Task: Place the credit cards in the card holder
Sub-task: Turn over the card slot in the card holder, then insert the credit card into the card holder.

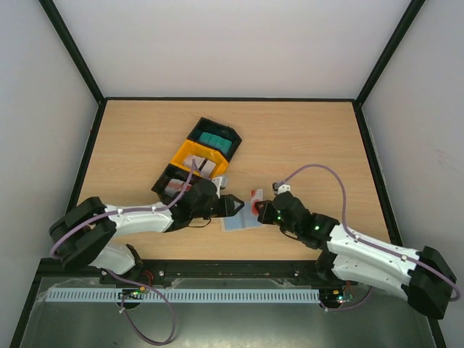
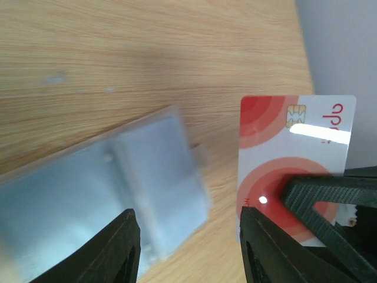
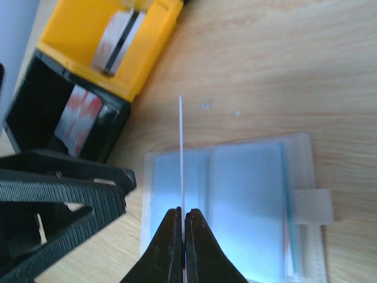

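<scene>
Pinching the red-blotched credit card (image 2: 294, 141) by its bottom edge in the clamped right gripper (image 3: 181, 221), upright close to the card holder (image 3: 241, 200) lying open on the table (image 1: 304, 145), with left gripper (image 2: 188, 236) gaping alongside; probably light, stiff, slick, so best squeezed across the flat faces.

the tabletop (image 1: 304, 138) is pale wood with a fine straight grain. it is edged by a dark frame and closed in by white walls on three sides. two things lie directly on it. a row of three joined trays (image 1: 183, 154), black, yellow, black, sits left of centre, slanting from near left to far right. just beside its near end, the card holder (image 1: 238, 222) lies opened flat, light blue inside facing up, with a small pale tab (image 3: 312, 207) sticking out from one edge.
</scene>
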Robot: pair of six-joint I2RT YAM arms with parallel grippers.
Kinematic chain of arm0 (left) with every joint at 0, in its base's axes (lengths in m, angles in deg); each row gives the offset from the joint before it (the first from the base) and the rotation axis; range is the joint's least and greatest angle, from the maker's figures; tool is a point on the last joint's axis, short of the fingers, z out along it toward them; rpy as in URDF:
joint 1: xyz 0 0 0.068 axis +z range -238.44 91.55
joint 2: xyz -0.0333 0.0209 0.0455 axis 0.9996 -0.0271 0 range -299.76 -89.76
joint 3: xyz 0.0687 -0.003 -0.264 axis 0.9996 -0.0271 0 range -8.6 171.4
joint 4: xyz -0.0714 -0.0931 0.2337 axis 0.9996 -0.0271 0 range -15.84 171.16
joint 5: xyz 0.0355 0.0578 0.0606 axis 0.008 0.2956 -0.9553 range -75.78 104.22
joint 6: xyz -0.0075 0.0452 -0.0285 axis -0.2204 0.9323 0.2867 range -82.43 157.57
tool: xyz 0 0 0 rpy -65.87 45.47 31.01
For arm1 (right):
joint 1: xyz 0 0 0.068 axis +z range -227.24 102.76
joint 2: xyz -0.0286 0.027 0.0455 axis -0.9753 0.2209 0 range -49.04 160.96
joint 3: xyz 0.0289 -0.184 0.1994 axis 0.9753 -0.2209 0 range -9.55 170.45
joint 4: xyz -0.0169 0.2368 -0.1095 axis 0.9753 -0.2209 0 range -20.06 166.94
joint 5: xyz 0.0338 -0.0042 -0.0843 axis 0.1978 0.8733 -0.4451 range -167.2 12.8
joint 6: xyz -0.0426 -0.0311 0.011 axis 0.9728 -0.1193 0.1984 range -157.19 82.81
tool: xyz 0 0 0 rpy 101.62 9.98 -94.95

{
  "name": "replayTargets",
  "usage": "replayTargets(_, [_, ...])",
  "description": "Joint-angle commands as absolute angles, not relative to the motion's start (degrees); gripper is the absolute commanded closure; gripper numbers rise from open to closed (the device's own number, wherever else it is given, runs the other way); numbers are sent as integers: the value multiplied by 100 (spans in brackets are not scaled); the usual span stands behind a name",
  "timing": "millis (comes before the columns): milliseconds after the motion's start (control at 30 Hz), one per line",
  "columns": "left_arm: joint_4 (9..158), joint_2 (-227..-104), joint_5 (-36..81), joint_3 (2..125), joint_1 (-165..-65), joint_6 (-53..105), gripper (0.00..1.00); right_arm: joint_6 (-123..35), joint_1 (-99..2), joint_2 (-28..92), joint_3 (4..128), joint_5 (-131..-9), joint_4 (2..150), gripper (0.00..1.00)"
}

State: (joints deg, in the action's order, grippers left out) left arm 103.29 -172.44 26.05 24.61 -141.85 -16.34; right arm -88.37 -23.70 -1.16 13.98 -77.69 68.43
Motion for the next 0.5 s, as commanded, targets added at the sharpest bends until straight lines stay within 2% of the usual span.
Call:
replayTargets(0, [9221, -16940, 1765, 2140, -14205, -1610, 55, -8671, -2367, 420, 1100, -7017, 8009, 98])
replayTargets(167, [8937, -16867, 1731, 1912, -14230, -1730, 64, -8642, -2444, 925, 865, -6696, 8776, 98])
replayTargets(467, [8706, -17022, 1627, 1978, -14327, -1783, 65, -8606, -2881, 1694, 452, -6112, 9597, 98])
